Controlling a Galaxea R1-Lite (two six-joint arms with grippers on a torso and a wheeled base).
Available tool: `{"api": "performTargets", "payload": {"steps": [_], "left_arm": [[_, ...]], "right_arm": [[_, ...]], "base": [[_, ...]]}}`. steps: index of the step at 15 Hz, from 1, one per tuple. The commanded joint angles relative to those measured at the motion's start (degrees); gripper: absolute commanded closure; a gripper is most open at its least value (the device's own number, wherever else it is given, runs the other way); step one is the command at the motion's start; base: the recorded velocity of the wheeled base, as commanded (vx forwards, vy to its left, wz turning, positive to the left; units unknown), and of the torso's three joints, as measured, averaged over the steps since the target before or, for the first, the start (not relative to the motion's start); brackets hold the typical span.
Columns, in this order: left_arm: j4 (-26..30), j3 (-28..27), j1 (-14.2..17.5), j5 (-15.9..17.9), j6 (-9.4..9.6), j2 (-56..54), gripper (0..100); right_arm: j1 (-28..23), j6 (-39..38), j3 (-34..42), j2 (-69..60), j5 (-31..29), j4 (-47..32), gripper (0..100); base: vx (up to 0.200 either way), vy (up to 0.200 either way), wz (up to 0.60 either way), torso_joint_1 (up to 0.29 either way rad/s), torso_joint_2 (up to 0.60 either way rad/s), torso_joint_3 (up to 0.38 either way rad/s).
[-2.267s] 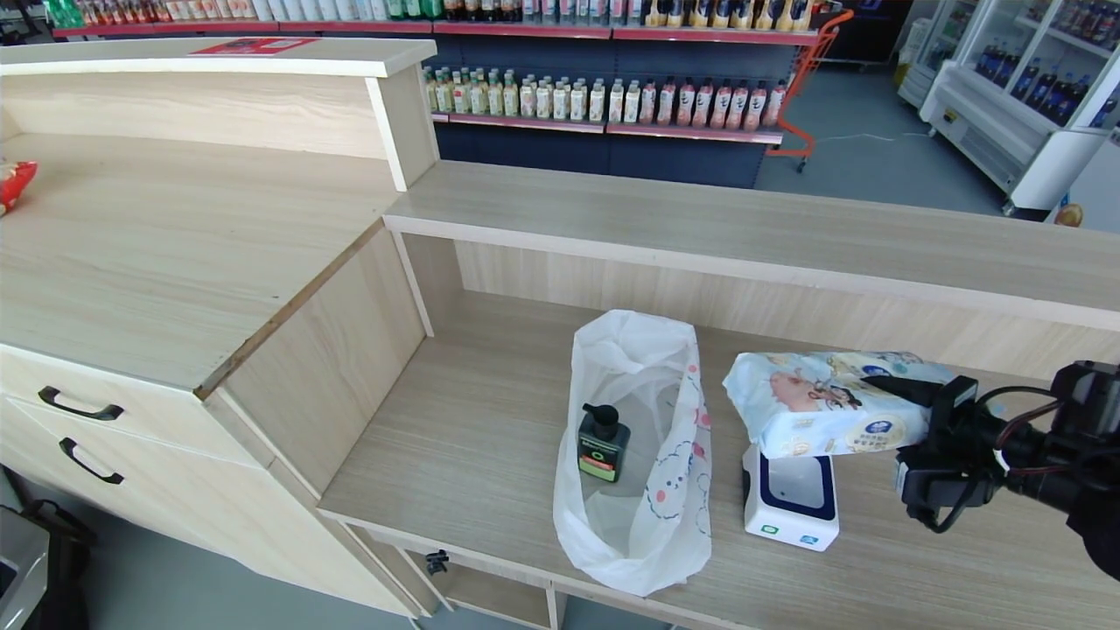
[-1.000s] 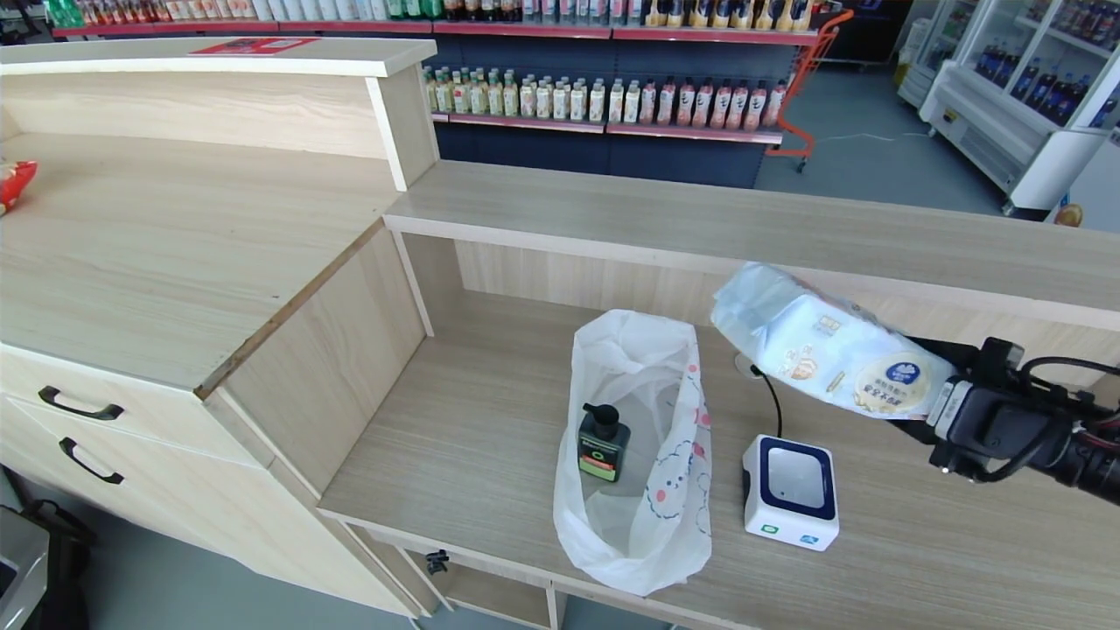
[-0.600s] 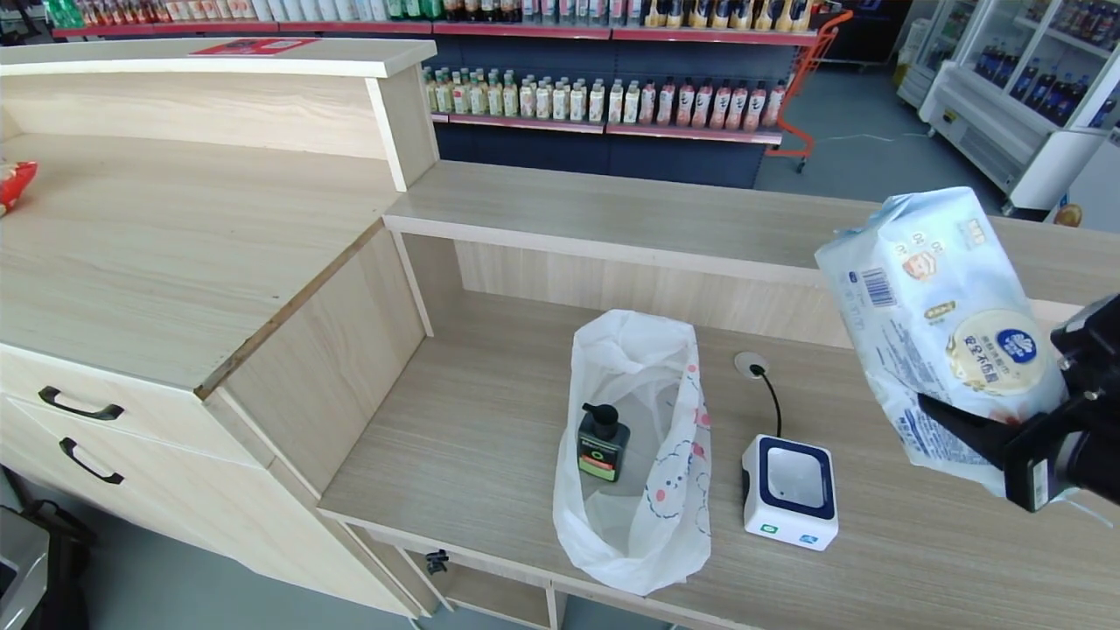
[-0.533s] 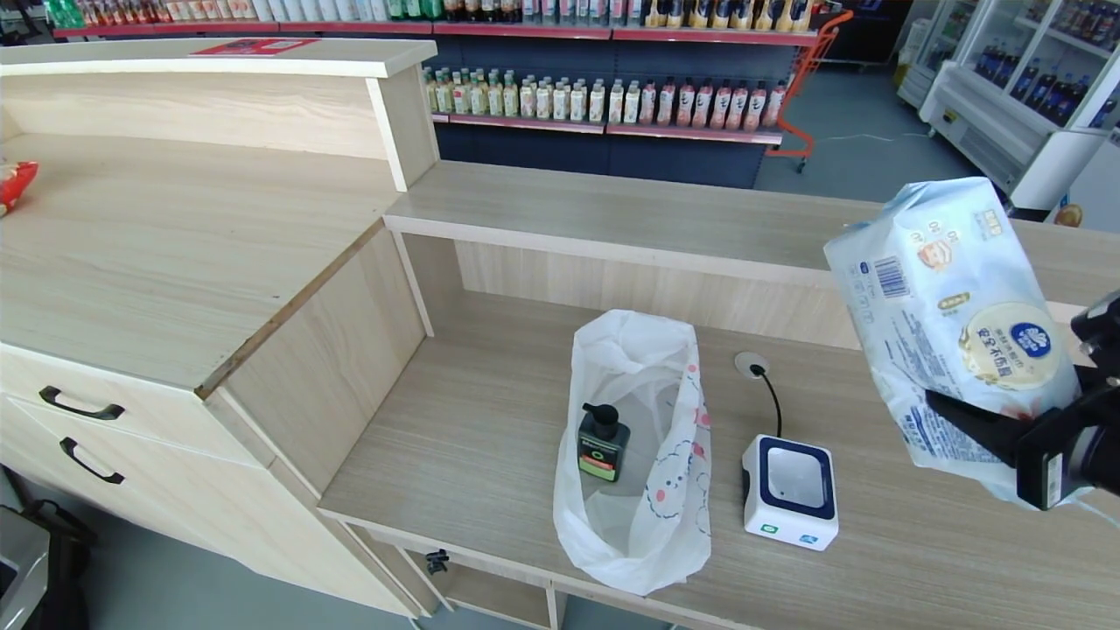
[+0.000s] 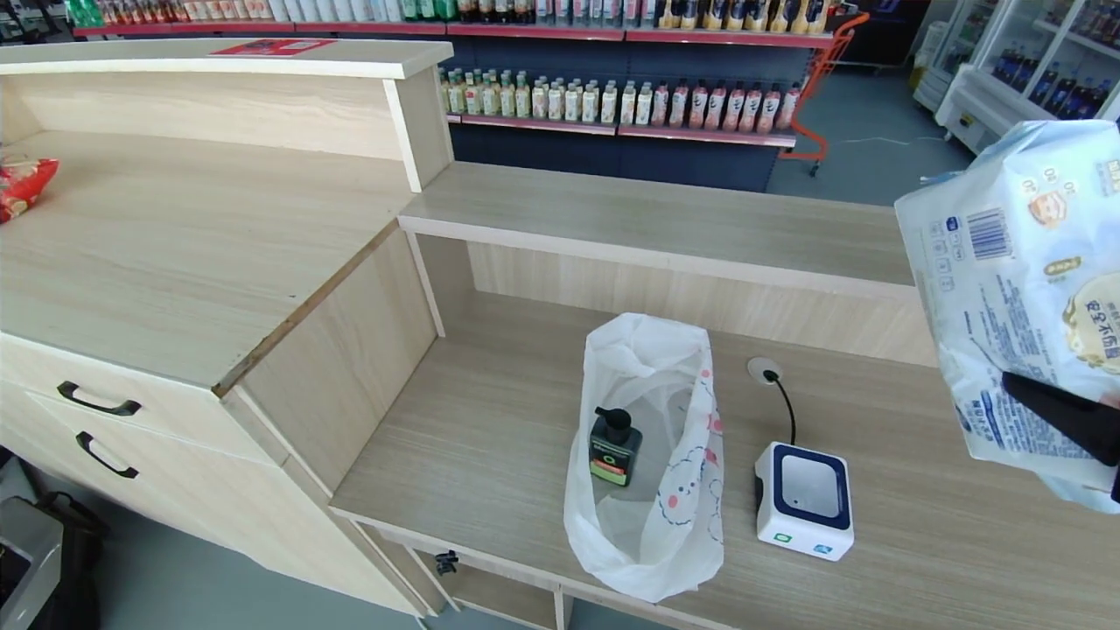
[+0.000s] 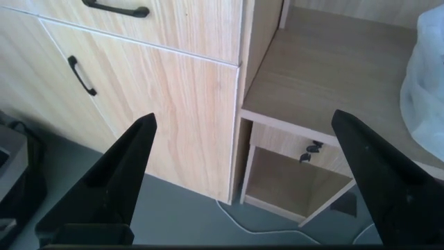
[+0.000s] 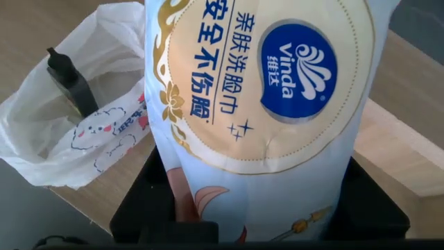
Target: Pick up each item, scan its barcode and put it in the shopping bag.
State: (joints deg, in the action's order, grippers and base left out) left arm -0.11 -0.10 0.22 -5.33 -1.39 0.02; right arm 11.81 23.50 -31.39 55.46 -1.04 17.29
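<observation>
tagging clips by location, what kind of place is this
Most likely a shop checkout: shelves of bottled drinks behind the wooden counter, a barcode scanner and a shopping bag on it.

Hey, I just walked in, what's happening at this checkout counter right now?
The robot's right gripper is clamped on a soft tissue pack, holding it in the air to the right of the scanner on the counter. The pack's barcode is turned toward the head camera. The white shopping bag stands open beside the scanner with a dark pump bottle already inside. The left gripper hangs open and empty, low by the counter's front.
</observation>
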Motion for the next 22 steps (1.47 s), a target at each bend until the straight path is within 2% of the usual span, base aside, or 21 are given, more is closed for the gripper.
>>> {"api": "performTargets", "payload": {"steps": [1,7,8,10,13,17,20,22], "left_arm": [[0.02,0.01,-0.04,-0.03,-0.02,-0.02,0],[0.02,0.01,-0.04,-0.03,-0.02,-0.02,0],[0.02,0.01,-0.04,-0.03,-0.02,-0.02,0],[0.02,0.1,-0.04,-0.03,-0.02,-0.02,0],[0.02,0.1,-0.04,-0.03,-0.02,-0.02,0],[0.02,0.01,-0.04,0.05,-0.02,-0.02,0],[0.02,0.01,-0.04,-0.03,-0.02,-0.02,0],[0.02,0.01,-0.04,0.05,-0.02,-0.02,0]], "right_arm": [[0.14,0.05,0.01,-0.08,0.07,-0.24,100],[0.05,-3.2,0.63,1.76,-0.02,-7.88,100],[-0.65,-7.07,0.37,4.05,0.07,-11.75,100],[-3.11,-12.08,0.37,7.91,0.07,-12.89,100],[-6.72,-19.11,0.63,15.03,0.07,-5.95,100],[-11.37,-19.28,2.21,21.1,0.16,-2.26,100],[-13.83,-19.2,5.38,31.03,0.16,9.34,100],[-13.83,-19.2,5.46,35.51,0.16,13.04,100]], "base": [[0.0,0.0,0.6,0.012,0.0,0.002],[0.0,0.0,0.6,0.004,0.0,0.0],[0.0,0.0,0.0,0.0,0.0,0.0],[0.0,0.0,0.0,0.0,0.0,0.0],[0.0,0.0,0.0,0.0,0.0,0.0],[0.0,0.0,0.0,0.0,0.0,0.0],[0.0,0.0,0.0,0.0,0.0,0.0],[0.0,0.0,0.0,0.0,0.0,0.0]]}}
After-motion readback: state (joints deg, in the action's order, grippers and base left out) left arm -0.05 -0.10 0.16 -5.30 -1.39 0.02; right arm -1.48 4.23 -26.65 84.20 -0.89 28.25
